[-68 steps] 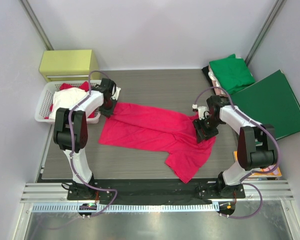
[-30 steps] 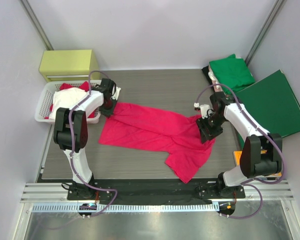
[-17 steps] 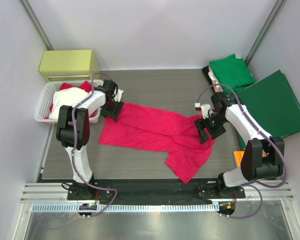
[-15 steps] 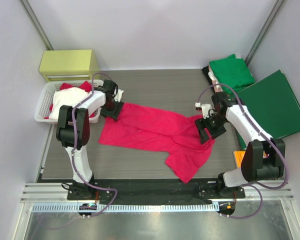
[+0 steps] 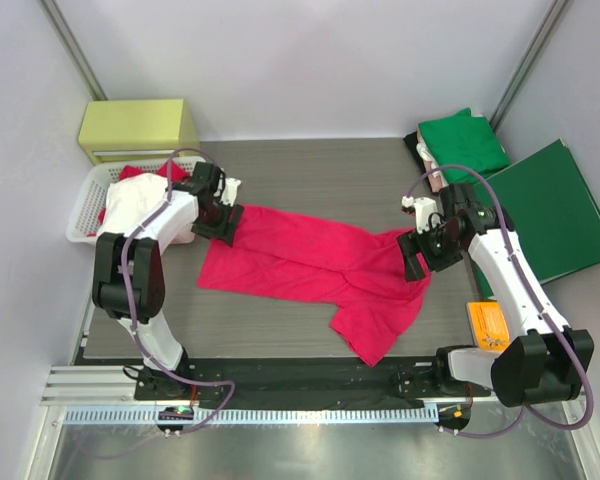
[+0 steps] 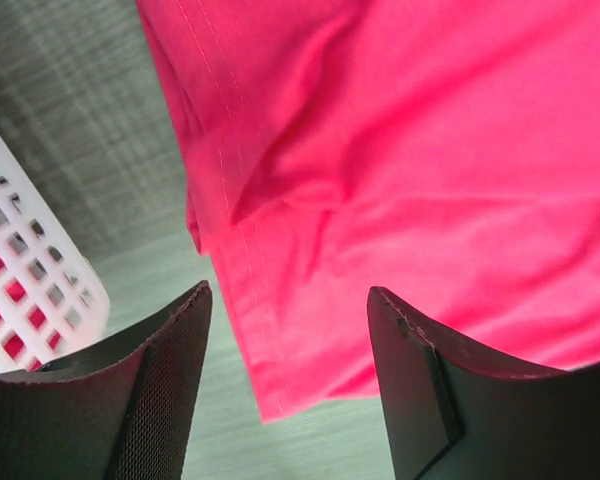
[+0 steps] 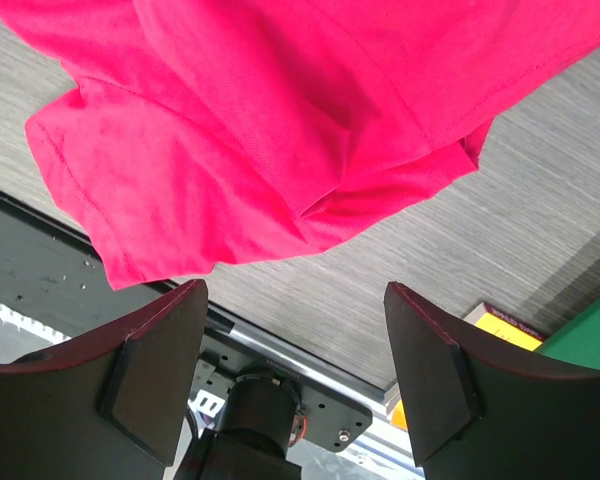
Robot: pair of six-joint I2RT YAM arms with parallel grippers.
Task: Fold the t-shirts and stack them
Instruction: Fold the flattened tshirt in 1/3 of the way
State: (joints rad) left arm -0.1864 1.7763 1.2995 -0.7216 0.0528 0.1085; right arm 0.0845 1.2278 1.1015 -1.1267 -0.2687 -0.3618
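A bright pinkish-red t-shirt [image 5: 310,270] lies spread and rumpled across the middle of the table. My left gripper [image 5: 223,222] hovers open over its back left corner; in the left wrist view the hem corner [image 6: 270,390] lies loose between the spread fingers of the left gripper [image 6: 288,290]. My right gripper [image 5: 416,256] stands open well above the shirt's right edge; in the right wrist view the right gripper [image 7: 293,286] frames bare table below the red t-shirt [image 7: 230,120]. A folded green t-shirt [image 5: 465,145] rests on a pale one [image 5: 433,178] at the back right.
A stiff dark-green folder [image 5: 545,205] lies at the right. A white basket [image 5: 88,210] holding red and white cloth stands at the left, its wall [image 6: 20,300] close beside my left fingers. A yellow-green box [image 5: 138,125] sits behind it. An orange packet [image 5: 490,322] lies near the right arm's base.
Both grippers opened and let go of the red t-shirt, which stays flat on the table. The right gripper rose and drew slightly right; the left one shifted slightly.
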